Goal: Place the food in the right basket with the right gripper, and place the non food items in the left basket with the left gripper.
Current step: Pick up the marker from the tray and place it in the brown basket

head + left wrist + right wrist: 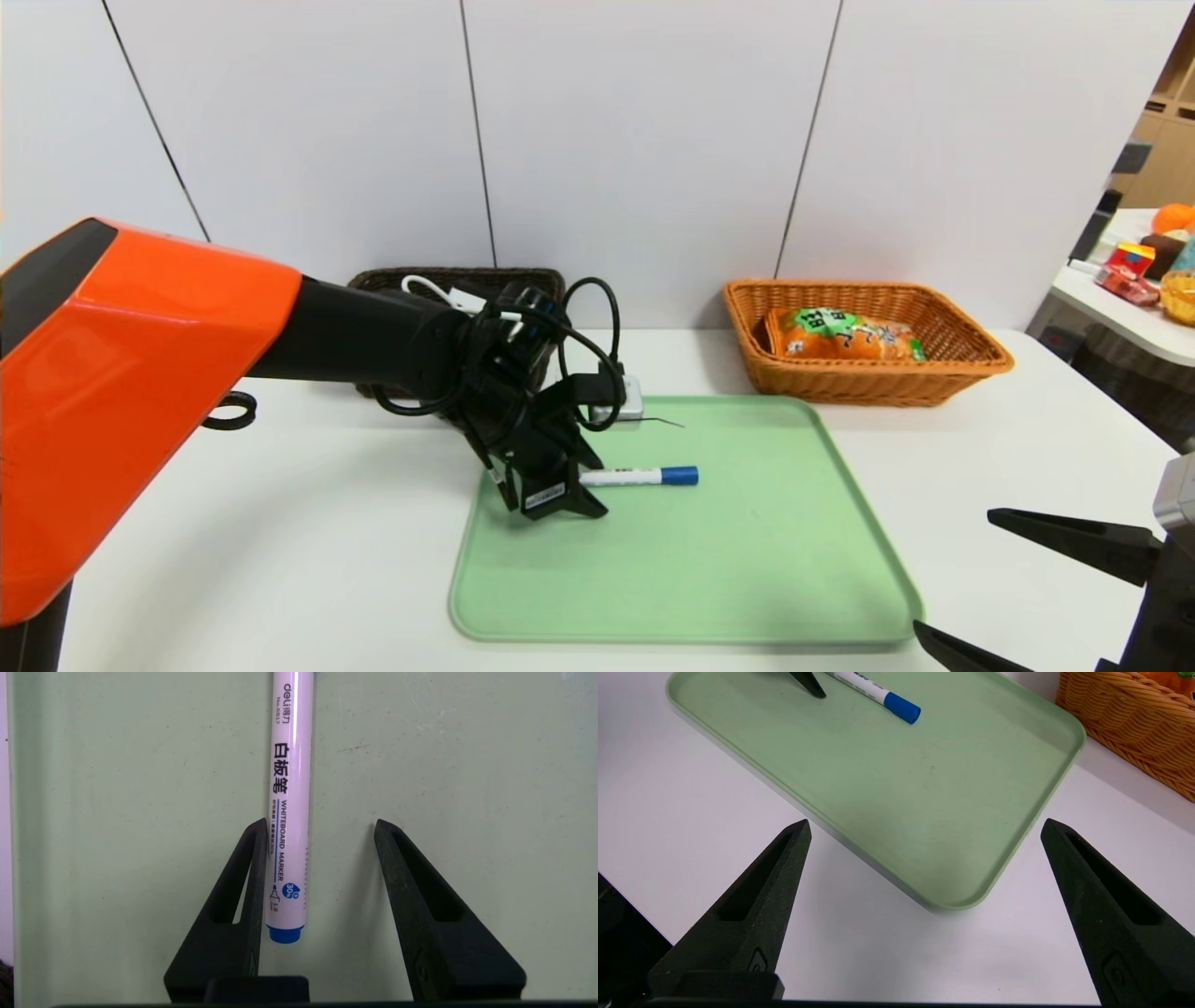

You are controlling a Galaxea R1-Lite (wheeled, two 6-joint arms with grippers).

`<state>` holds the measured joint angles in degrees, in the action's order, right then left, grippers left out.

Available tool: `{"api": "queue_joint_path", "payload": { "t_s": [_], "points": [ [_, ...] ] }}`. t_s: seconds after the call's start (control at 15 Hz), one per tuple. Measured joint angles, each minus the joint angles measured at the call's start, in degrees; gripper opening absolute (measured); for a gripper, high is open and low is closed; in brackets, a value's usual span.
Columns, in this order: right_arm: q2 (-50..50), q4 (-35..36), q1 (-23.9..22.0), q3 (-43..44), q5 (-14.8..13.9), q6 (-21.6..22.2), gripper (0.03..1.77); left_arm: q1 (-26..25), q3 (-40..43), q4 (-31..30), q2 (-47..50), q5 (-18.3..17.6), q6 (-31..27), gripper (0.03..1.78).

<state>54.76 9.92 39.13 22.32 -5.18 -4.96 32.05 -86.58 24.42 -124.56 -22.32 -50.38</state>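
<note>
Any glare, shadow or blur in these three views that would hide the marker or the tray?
Head view: even light, the white marker with blue cap sharp, its rear end hidden behind the left gripper. Left wrist view: print on the marker crisp, one finger against the barrel, soft shadows on the pale green plastic tray. Right wrist view: dull sheen on the tray, no blur; right gripper open.

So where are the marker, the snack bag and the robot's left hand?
marker [638, 477]: head view, on its white barrel.
snack bag [845, 336]: head view, on its orange front, inside the orange-tan basket.
left hand [320, 828]: left wrist view, midway between its fingertips, astride the marker.
</note>
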Motion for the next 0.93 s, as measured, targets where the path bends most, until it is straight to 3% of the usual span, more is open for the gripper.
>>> {"api": "queue_joint_path", "payload": {
  "t_s": [0.33, 0.4, 0.47, 0.93],
  "points": [
    [0.0, 0.0, 0.0, 0.0, 0.0, 0.0, 1.7, 0.0, -1.1, 0.6, 1.4, 0.0, 0.4, 0.81],
    [0.0, 0.0, 0.0, 0.0, 0.0, -0.1, 1.7, 0.0, -1.4, 1.0, 1.9, -0.4, 0.4, 0.63],
    [0.0, 0.0, 0.0, 0.0, 0.0, -0.1, 1.7, 0.0, -1.7, 1.0, 2.4, -0.8, 0.4, 0.18],
    [0.1, 0.0, 0.0, 0.0, 0.0, -0.1, 1.7, 0.9, -2.0, 2.2, 4.7, -1.8, 0.4, 0.18]
  ]
}}
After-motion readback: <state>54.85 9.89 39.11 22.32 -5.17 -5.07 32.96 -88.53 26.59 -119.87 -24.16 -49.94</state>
